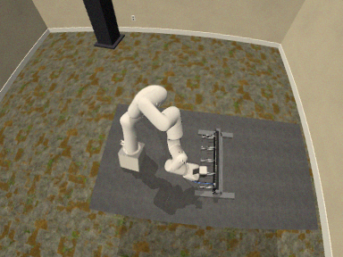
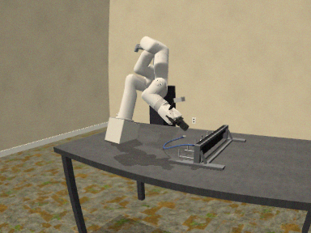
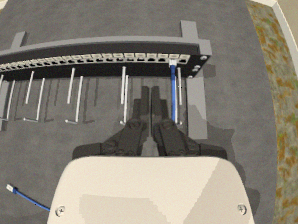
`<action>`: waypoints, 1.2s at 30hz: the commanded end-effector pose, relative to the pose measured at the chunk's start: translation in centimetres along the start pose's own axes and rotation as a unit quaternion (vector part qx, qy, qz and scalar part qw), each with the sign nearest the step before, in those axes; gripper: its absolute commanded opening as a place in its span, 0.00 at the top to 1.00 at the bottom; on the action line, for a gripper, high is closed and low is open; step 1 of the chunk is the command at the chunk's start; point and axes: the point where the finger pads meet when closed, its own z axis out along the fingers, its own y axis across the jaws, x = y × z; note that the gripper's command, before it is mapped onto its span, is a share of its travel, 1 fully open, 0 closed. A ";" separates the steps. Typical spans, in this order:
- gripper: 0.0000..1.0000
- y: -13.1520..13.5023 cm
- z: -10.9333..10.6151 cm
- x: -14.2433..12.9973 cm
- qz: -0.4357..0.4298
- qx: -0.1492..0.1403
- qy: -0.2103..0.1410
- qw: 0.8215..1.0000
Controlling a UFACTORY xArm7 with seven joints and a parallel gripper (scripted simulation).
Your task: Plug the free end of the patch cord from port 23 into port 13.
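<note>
The patch-panel rack [image 1: 218,153] [image 2: 211,142] [image 3: 100,51] stands on the dark table [image 1: 268,178] [image 2: 251,170], its row of ports facing my arm. The blue patch cord [image 2: 172,142] [image 3: 174,92] [image 1: 203,183] is plugged in near the rack's right end in the wrist view. It loops back over the table. Its free end [image 2: 184,137] [image 3: 12,188] lies loose at the lower left of the wrist view, behind my fingers. My gripper [image 2: 185,126] [image 3: 149,97] [image 1: 204,170] is shut on nothing. It hovers above the table in front of the rack, just left of the plugged cord, pointing at the ports.
Metal cable-management bars [image 3: 73,96] stick out from the rack's front toward me. The rack's foot rails [image 2: 198,163] [image 1: 216,194] lie flat on the table. The arm's base [image 2: 119,130] [image 1: 130,158] stands at the table's left. The table's front edge [image 2: 162,182] is near the rack.
</note>
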 end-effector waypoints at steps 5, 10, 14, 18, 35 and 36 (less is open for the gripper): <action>1.00 0.4 5.6 0.3 -0.002 -0.002 0.002 1.000; 1.00 0.4 6.1 0.3 -0.002 -0.002 0.002 1.000; 1.00 0.4 6.1 0.3 -0.002 -0.002 0.002 1.000; 1.00 0.4 6.1 0.3 -0.002 -0.002 0.002 1.000; 1.00 0.4 6.1 0.3 -0.002 -0.002 0.002 1.000; 1.00 0.4 6.1 0.3 -0.002 -0.002 0.002 1.000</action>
